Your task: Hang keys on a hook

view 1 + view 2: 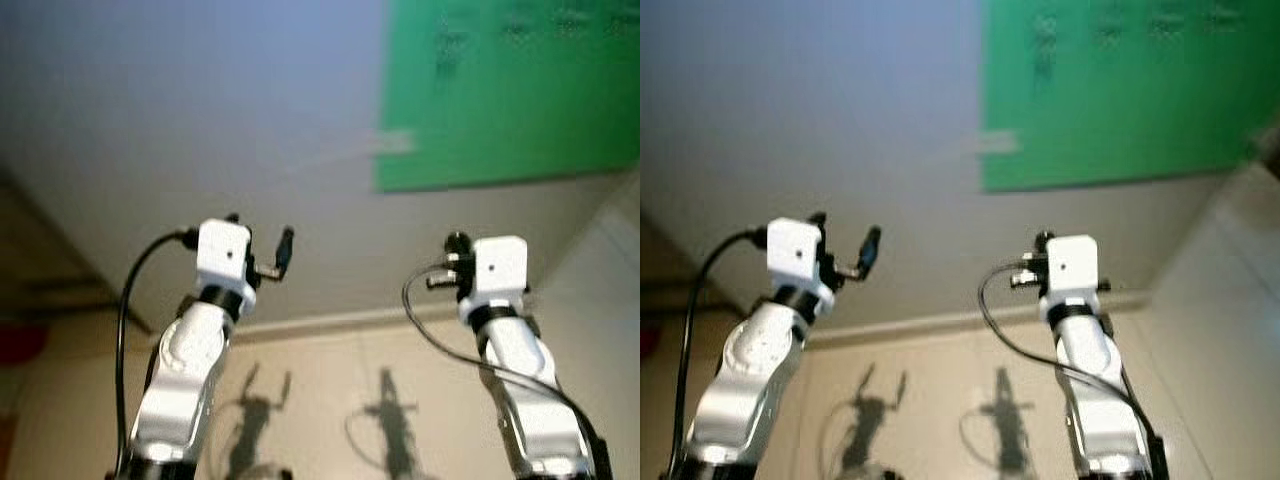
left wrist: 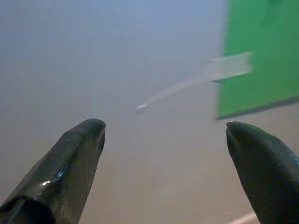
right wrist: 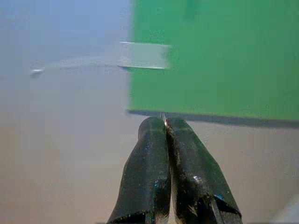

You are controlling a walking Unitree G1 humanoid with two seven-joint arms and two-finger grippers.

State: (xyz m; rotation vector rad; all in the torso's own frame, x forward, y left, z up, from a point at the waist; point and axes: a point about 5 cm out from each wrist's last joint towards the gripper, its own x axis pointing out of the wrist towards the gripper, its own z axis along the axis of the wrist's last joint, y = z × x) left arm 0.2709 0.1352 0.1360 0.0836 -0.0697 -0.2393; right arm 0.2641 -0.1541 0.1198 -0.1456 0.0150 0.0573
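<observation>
Barely visible, keys point(image 3: 164, 119) between right tool point(image 3: 165, 125) tips

Grey-white wall point(image 1: 200, 120) ahead. Green sheet point(image 1: 510, 90) fixed to wall upper right, pale tape strip point(image 1: 395, 143) at its left edge. Beige floor point(image 1: 330, 380) below, baseboard point(image 1: 340, 322) along junction.

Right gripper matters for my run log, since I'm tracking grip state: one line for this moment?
right gripper: shut, thin metal glint at tips | left gripper: open, empty | both raised toward wall | green sheet ahead
</observation>
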